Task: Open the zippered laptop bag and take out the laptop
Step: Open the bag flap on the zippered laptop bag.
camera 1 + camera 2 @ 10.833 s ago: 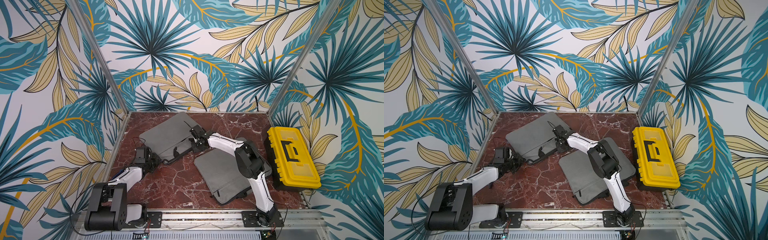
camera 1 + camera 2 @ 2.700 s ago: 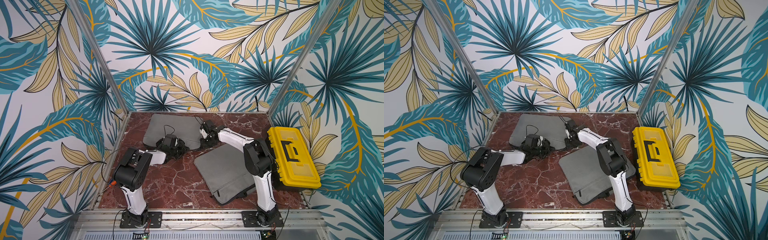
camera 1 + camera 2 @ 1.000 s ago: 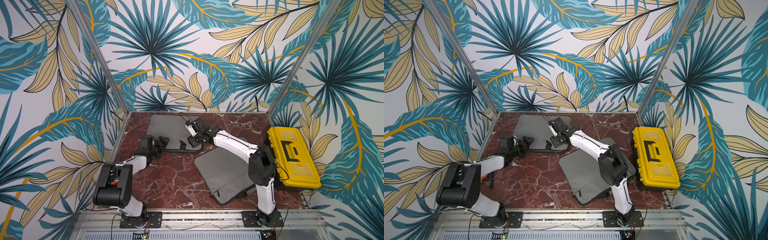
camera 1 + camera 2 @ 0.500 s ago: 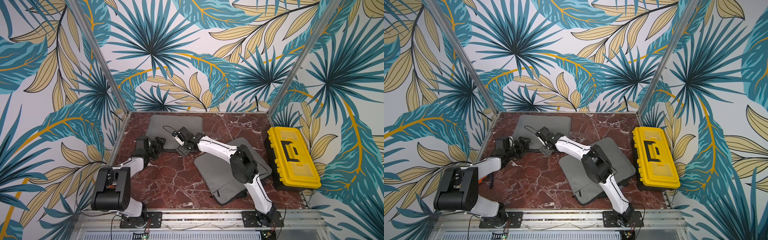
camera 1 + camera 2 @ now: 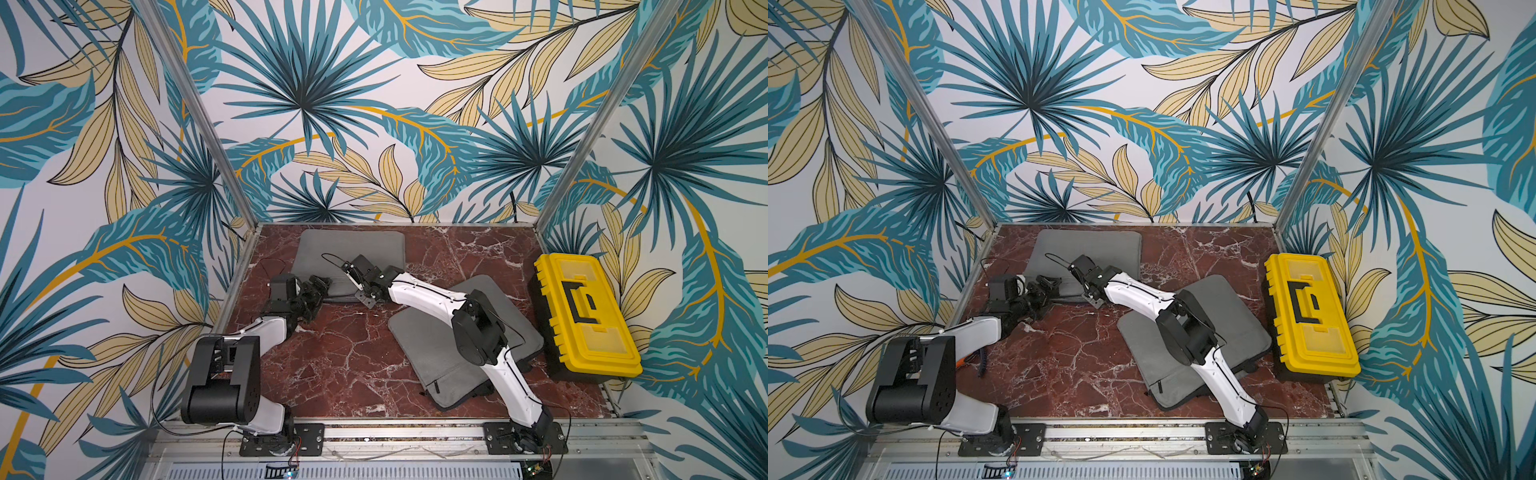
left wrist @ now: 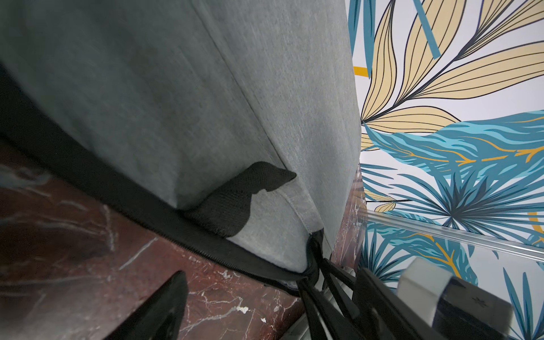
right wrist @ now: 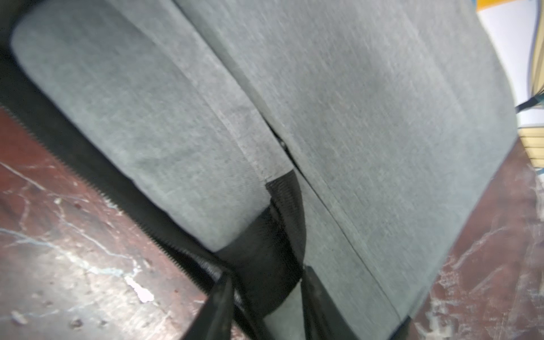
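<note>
Grey bag (image 5: 353, 249) flat at bench's rear-left; laptop unseen, presumably inside. Left gripper (image 5: 319, 286) gapes at bag's near-left corner, by zip end (image 6: 314, 244). Right gripper (image 7: 268, 273) straddles black strap (image 7: 282, 212); clamped or not, cannot tell. Fabric soft, likely slides: pin bag, draw zip pull.

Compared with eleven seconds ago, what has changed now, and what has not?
The far gray bag turned from slanted to square with the back wall. The right claw came from the bag's right edge to its near edge, near the open left claw; its grip is unclear. The near gray bag and yellow toolbox stayed.
</note>
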